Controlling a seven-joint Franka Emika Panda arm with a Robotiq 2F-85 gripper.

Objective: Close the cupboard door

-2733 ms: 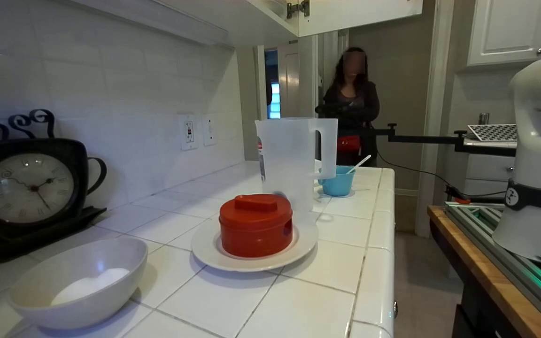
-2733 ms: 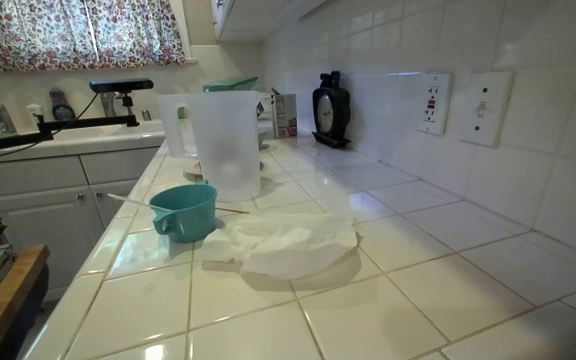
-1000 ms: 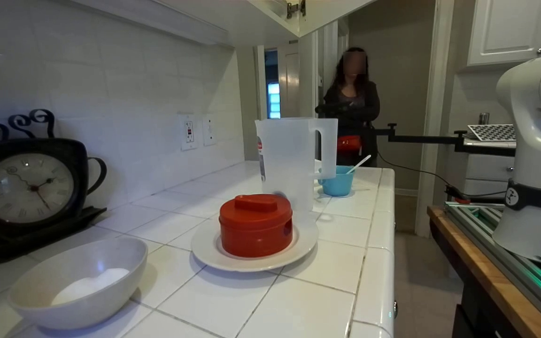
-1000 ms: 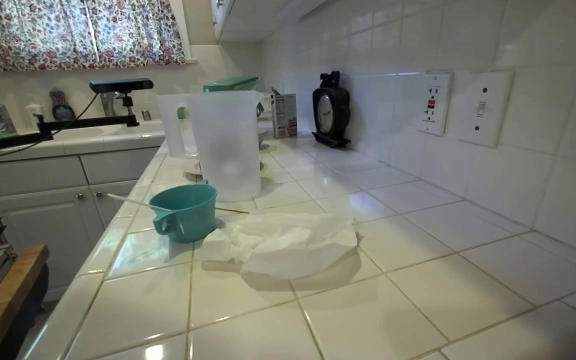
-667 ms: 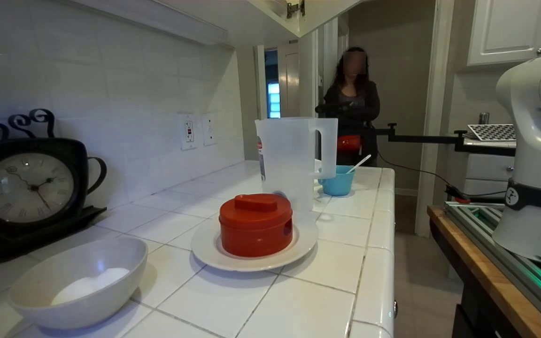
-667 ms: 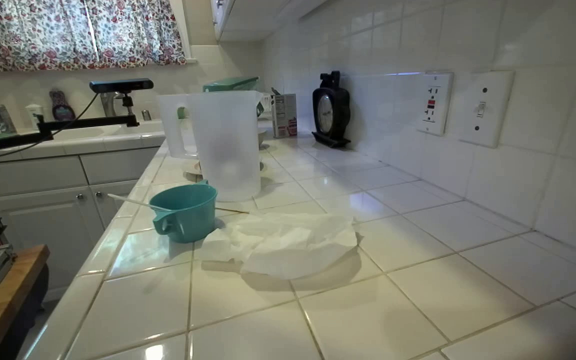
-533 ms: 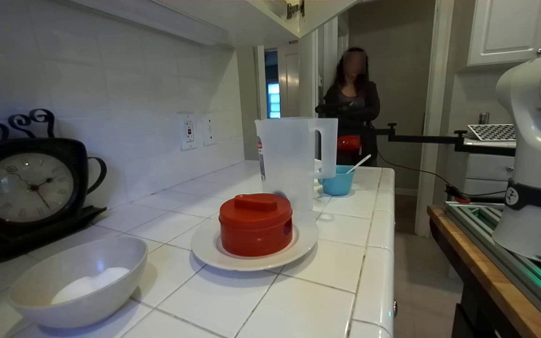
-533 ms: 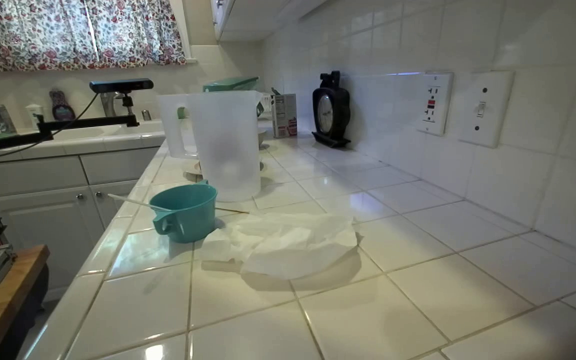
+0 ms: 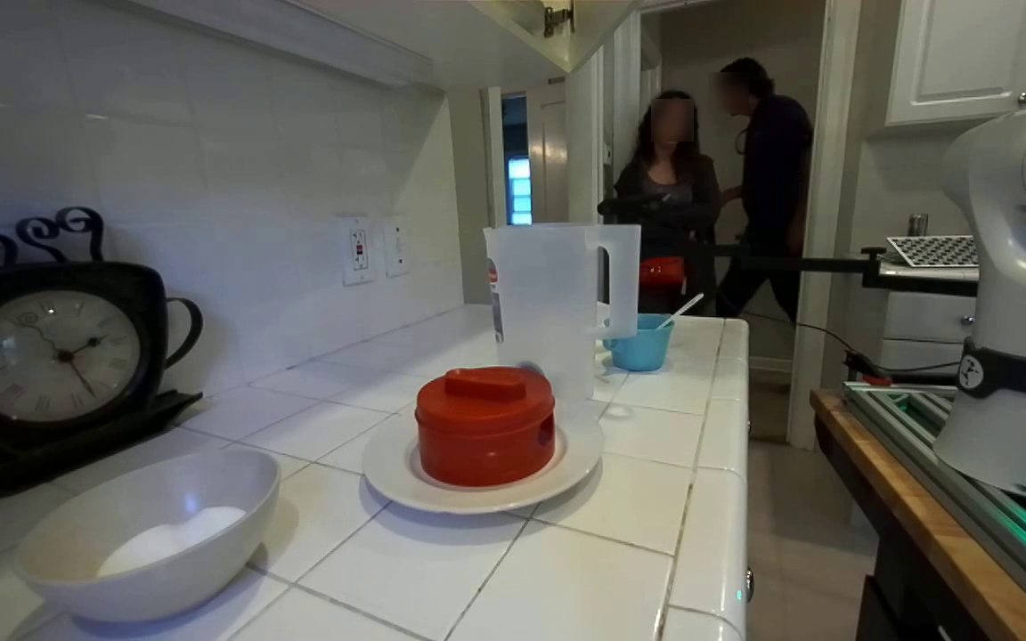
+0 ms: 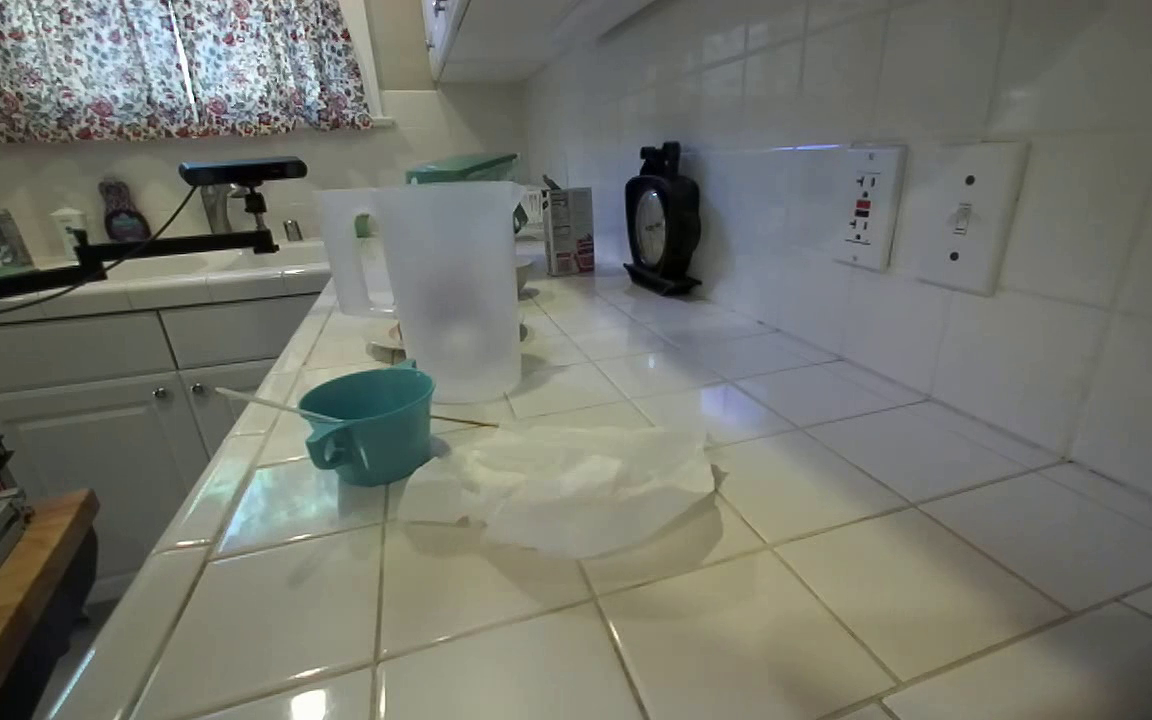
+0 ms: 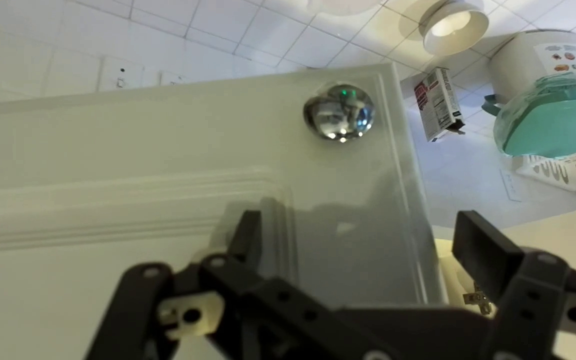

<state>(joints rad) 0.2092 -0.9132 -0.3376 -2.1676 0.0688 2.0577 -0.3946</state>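
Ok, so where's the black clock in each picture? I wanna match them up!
In an exterior view: the black clock is at the far left, about halfway down.
In an exterior view: the black clock is just right of centre, in the upper half.
Wrist view: not in it.
Shared landmark: the white tiled counter, in all three.

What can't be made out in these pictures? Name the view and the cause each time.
Door: upper part cut off by the top edge in an exterior view.
Whether the fingers touch the door: hidden behind them in the wrist view.
Arm: cut off by the right edge in an exterior view.
Faces: blurred in an exterior view.
Box print: too small to read in the wrist view.
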